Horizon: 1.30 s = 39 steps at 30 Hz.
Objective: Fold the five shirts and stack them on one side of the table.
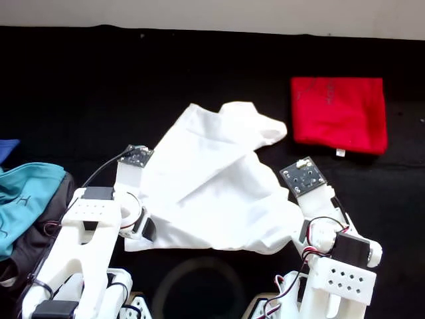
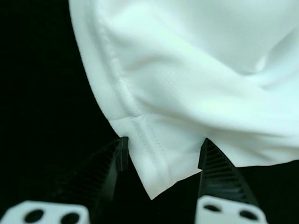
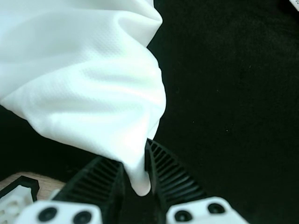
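The white shirt (image 1: 212, 193) lies rumpled on the tabletop (image 1: 80, 86), its near edge running between the 2 arms. The right gripper (image 3: 135, 161) pinches that edge's corner on its side; the left gripper (image 2: 163, 149) stands spread astride the opposite hem corner, not closed on it (so 1 of 2 corners is held). A folded red shirt (image 1: 340, 113) lies beyond the white shirt's far right; a teal heap (image 1: 26, 193) past its left. Sleeves and collar are buried in folds.
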Tool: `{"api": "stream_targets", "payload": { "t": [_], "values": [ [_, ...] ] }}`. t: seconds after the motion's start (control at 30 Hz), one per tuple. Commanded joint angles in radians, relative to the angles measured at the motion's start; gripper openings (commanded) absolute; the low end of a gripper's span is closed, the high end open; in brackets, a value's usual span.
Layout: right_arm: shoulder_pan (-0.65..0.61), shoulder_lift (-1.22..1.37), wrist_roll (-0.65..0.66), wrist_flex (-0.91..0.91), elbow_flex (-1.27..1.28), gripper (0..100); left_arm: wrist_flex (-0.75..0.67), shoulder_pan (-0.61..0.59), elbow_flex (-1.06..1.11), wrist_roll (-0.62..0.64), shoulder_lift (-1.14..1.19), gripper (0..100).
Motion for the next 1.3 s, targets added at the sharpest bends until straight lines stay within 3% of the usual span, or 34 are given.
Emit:
{"api": "stream_targets", "payload": {
  "t": [0.0, 0.27, 0.6, 1.03, 1.27],
  "values": [
    [-0.012, -0.013, 0.006, -0.005, 0.001, 0.6, 0.009, 0.015, -0.001, 0.006, -0.007, 25],
    [-0.01, -0.013, 0.009, -0.005, -0.007, 0.6, 0.109, 0.008, -0.022, 0.005, -0.01, 25],
    [-0.01, -0.013, 0.009, -0.005, -0.007, 0.6, 0.327, 0.008, -0.252, 0.008, -0.01, 25],
    [-0.01, -0.013, 0.011, -0.005, -0.007, 0.6, 0.135, -0.028, -0.054, 0.006, -0.004, 25],
    [-0.01, -0.013, 0.011, -0.005, -0.007, 0.6, 0.121, -0.096, -0.116, -0.038, 0.243, 24]
  ]
}}
